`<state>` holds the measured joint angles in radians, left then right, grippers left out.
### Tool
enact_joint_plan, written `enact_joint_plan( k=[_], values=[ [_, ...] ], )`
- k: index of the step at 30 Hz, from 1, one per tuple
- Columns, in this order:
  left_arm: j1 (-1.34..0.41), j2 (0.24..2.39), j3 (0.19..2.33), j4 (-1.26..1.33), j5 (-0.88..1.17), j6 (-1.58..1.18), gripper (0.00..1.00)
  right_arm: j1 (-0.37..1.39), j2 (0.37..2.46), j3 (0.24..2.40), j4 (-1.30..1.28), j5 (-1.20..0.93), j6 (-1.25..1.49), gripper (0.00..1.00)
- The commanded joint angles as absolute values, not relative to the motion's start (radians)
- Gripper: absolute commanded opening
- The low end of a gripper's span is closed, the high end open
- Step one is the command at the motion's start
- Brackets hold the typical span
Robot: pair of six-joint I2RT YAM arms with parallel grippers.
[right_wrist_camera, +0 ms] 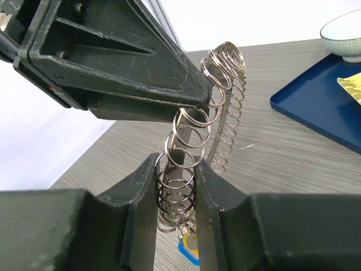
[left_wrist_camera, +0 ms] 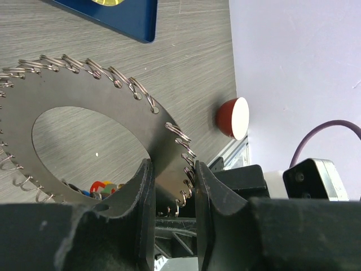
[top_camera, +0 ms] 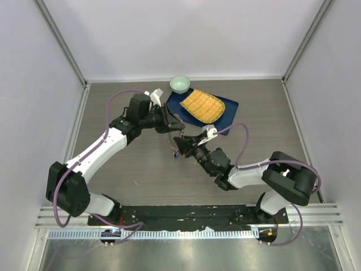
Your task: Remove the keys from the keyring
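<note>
Left pincer (left_wrist_camera: 172,169) is clamped narrowly on the rim of the keyring (left_wrist_camera: 84,96); right pincer (right_wrist_camera: 176,164) is closed on the small loops along its edge. The ring sits mid-frame above the worktop (top_camera: 141,169), keys (left_wrist_camera: 104,186) bunched at its lower edge, blue tray (top_camera: 230,107) just beyond

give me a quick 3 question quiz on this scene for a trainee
1. True or false: the left end effector clamps the keyring by its rim.
2. What lies on the blue tray? A) a yellow waffled cloth B) a red dome C) a pair of scissors
3. Short answer: what sits between the fingers of the right end effector?
Key: 1 true; 2 A; 3 the keyring's split rings.
</note>
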<state>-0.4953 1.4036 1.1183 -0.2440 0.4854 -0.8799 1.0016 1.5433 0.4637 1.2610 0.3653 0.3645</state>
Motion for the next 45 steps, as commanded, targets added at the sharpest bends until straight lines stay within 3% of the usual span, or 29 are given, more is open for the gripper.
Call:
enact_joint_plan(
  k=[1,3,6,9,10,16,24,29,32,39,45],
  values=[
    [-0.491,1.341,1.131,-0.14,0.482,-0.908,0.0,1.008,1.499,0.485,1.259,0.42,0.351,0.12],
    [-0.491,1.338,1.132,-0.135,0.489,-0.905,0.0,1.008,1.494,0.483,1.259,0.414,0.353,0.01],
    [-0.489,1.333,1.131,-0.124,0.512,-0.882,0.03,1.006,1.477,0.486,1.244,0.407,0.371,0.01],
    [-0.491,1.319,1.131,-0.103,0.551,-0.841,0.24,1.008,1.445,0.491,1.207,0.403,0.386,0.01],
    [-0.489,1.306,1.134,-0.101,0.554,-0.825,0.38,1.006,1.436,0.491,1.184,0.406,0.393,0.01],
    [-0.485,1.256,1.167,-0.124,0.522,-0.716,0.58,1.008,1.387,0.471,1.166,0.388,0.406,0.01],
    [-0.466,1.227,1.241,-0.288,0.522,-0.528,0.63,1.008,1.347,0.43,1.213,0.411,0.429,0.01],
    [-0.463,1.154,1.194,-0.475,0.454,-0.207,0.63,1.008,1.22,0.443,1.077,0.419,0.491,0.01],
    [-0.465,1.091,1.137,-0.518,0.512,-0.108,0.64,1.006,1.14,0.498,0.893,0.468,0.538,0.01],
    [-0.503,0.861,0.769,-0.077,0.603,-0.101,0.71,1.008,1.088,0.639,0.602,0.554,0.679,0.01],
    [-0.664,0.85,0.73,-0.029,0.289,0.055,0.72,1.008,1.089,0.721,0.52,0.581,0.759,0.01]
  ],
)
